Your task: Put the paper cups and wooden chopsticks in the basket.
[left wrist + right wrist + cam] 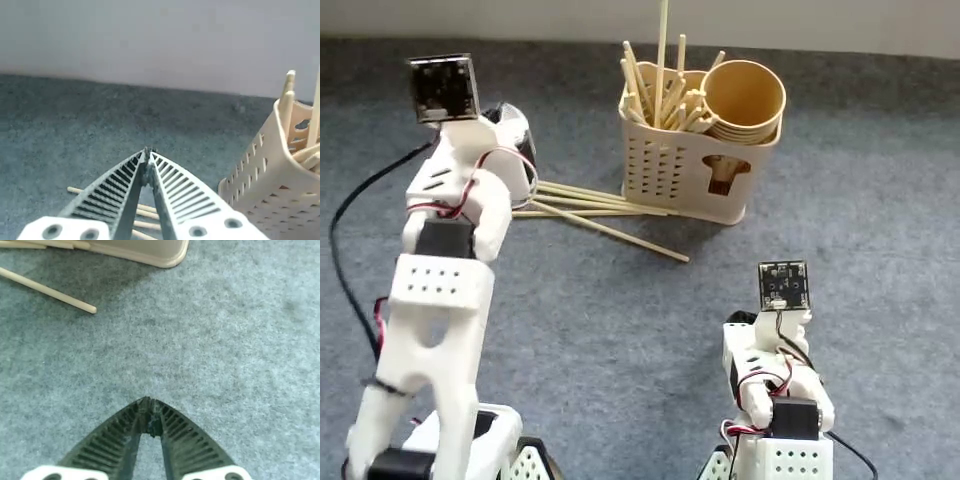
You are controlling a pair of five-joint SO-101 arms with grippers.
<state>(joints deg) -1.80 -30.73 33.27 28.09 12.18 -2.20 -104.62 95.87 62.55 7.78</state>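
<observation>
Paper cups sit one inside the other in the right end of the cream basket. Some chopsticks stand up in the left end of the basket, just beside the cups. More loose chopsticks lie flat on the grey carpet, outside the basket. They lie in a small bunch by its left side, and their ends reach the bottom of the basket. One of them lies slanted and points out in front of the basket.

The left claw is pressed together and has nothing in it. It hangs over the loose chopsticks, with the basket wall near it on one side.

The right claw is pressed together too, with nothing in it. It hangs over bare carpet in front of the basket, well apart from the tip of the slanted chopstick.
</observation>
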